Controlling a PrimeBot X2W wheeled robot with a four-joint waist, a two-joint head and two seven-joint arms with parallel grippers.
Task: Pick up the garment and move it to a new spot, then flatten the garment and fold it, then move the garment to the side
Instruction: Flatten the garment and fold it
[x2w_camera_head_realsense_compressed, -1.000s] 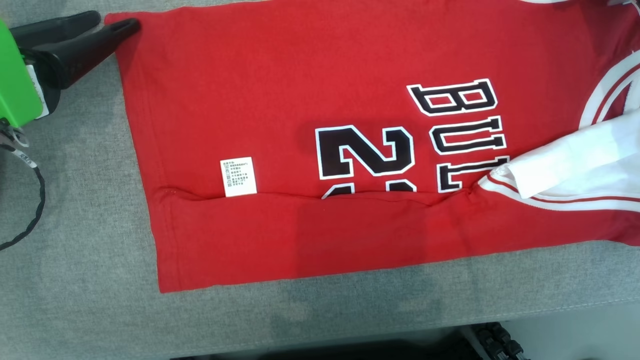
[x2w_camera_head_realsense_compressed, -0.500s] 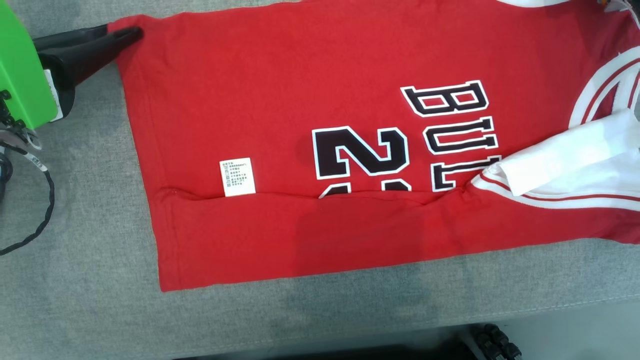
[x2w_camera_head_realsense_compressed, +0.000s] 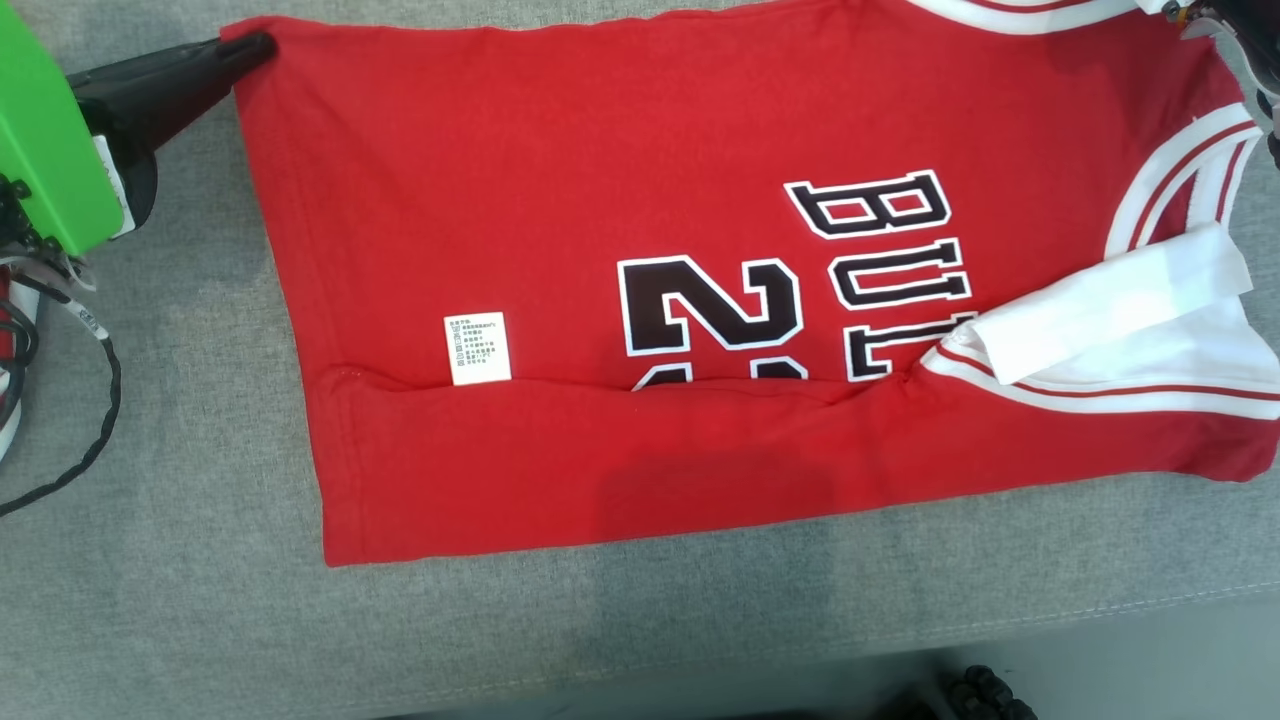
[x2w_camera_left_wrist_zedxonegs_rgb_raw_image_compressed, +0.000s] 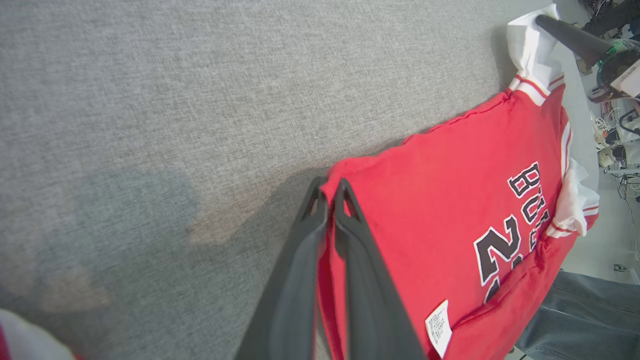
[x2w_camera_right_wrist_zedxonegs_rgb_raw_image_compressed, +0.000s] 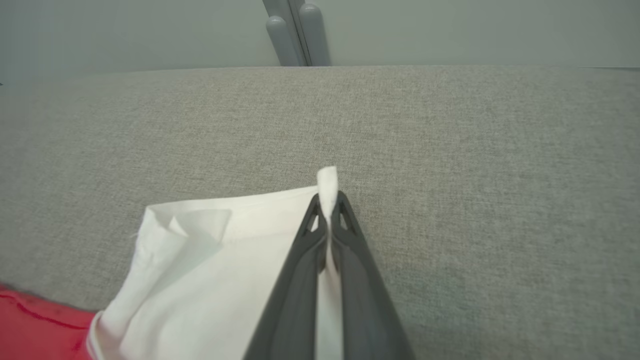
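Your red jersey garment (x2w_camera_head_realsense_compressed: 560, 200) with black lettering lies folded lengthwise mid-frame on the grey fabric surface (x2w_camera_head_realsense_compressed: 160, 580). Upper left, your left gripper (x2w_camera_head_realsense_compressed: 255, 48) pinches its hem corner. In the right wrist view, centre, the right gripper (x2w_camera_right_wrist_zedxonegs_rgb_raw_image_compressed: 328, 197) clamps its white sleeve (x2w_camera_right_wrist_zedxonegs_rgb_raw_image_compressed: 210, 280).

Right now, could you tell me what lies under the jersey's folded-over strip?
The strip hides part of the black number and lettering; a white label shows at its edge.
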